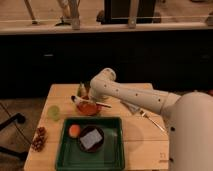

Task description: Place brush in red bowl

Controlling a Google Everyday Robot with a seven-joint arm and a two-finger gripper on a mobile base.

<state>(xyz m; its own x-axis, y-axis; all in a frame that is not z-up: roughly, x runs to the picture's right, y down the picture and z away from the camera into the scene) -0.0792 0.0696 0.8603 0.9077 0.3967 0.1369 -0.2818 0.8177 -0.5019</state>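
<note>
The red bowl (pixel 88 107) stands on the wooden table, just behind the green tray. The brush (pixel 92 102) lies across the bowl's top. Its white head (pixel 74 98) sticks out past the left rim and its thin pale handle reaches past the right rim. My gripper (pixel 87 95) hangs straight down from the white arm, right over the bowl's back edge and close above the brush.
The green tray (pixel 112 152) at the front holds an orange ball (pixel 74 130) and a dark brown bowl with a grey sponge (pixel 91 139). A green cup (pixel 54 112) and a grape bunch (pixel 38 138) lie to the left. A metal fork-like utensil (pixel 151 120) lies to the right.
</note>
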